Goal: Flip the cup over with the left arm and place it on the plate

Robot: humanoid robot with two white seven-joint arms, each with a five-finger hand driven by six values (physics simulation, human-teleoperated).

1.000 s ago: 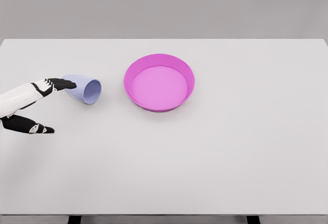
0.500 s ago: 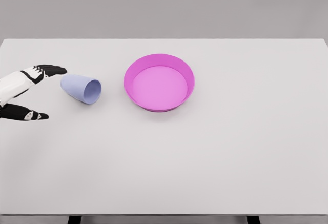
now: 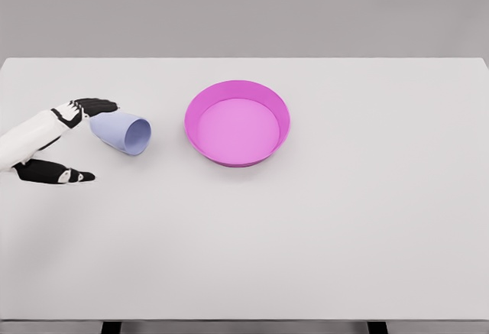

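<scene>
A pale blue cup point(image 3: 122, 132) lies on its side on the white table, its open mouth turned toward the lower right. To its right stands a magenta plate point(image 3: 238, 122) with a raised rim and nothing in it. My left hand point(image 3: 80, 139) comes in from the left edge, open. Its upper fingers point(image 3: 95, 107) reach over the closed end of the cup, and the thumb point(image 3: 57, 173) stretches out well below the cup without touching it. The right arm is out of view.
The white table point(image 3: 367, 196) spans the whole view; its front edge runs along the bottom. A grey wall stands behind the far edge.
My left hand drew back to the left away from the cup, then came right again, so its upper fingers sit over the cup's closed end. Cup and plate have stayed put.
</scene>
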